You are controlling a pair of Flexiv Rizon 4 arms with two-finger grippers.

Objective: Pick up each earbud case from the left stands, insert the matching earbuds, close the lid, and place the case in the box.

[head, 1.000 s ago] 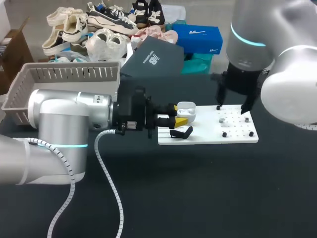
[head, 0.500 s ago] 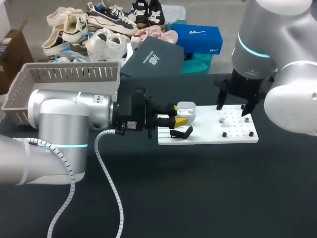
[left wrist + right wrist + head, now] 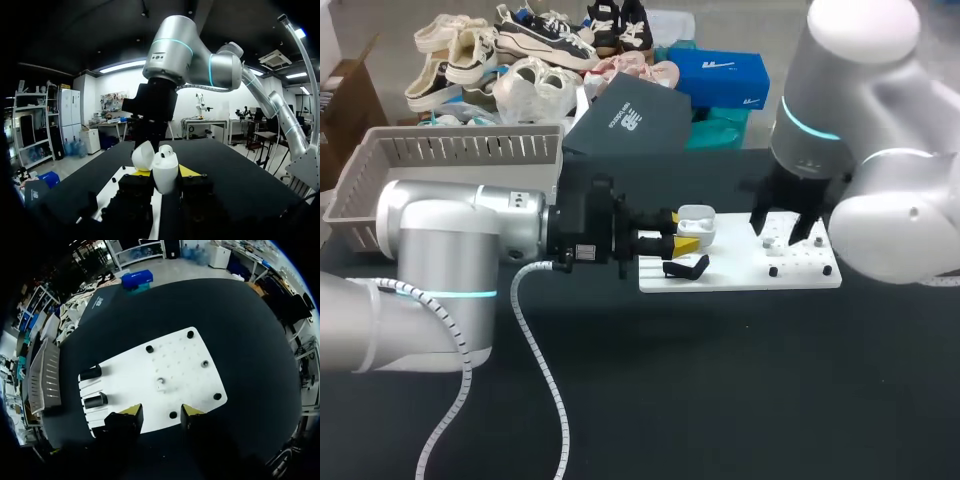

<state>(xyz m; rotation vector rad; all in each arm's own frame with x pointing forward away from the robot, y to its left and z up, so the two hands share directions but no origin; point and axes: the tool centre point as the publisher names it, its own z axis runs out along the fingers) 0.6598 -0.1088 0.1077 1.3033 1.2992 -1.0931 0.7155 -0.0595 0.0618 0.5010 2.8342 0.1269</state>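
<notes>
Clearly the left claw (image 3: 682, 243) lies level over the table, at nine o'clock of the white board (image 3: 800, 275). Its two fingers pinch the white earbud case (image 3: 695, 218) from both sides, with the lid tipped up. In its own wrist view the case (image 3: 165, 174) fills the gap between the black finger blocks, so the yellow tips show only as slivers behind it. Whether earbuds sit inside is hard to make out.

The right claw (image 3: 778, 228) hangs over the board with fingers half open and closing, gripping nothing. Its yellow tips cannot be seen from the head view. Its wrist view shows a small white earbud (image 3: 160, 384) on the board just ahead of the gap, apart from both fingers. Two black stands (image 3: 95, 401) sit at the board's far end.

A grey basket (image 3: 450, 150) sits at ten o'clock of the board, its near corner hidden behind the left arm (image 3: 450, 240).
</notes>
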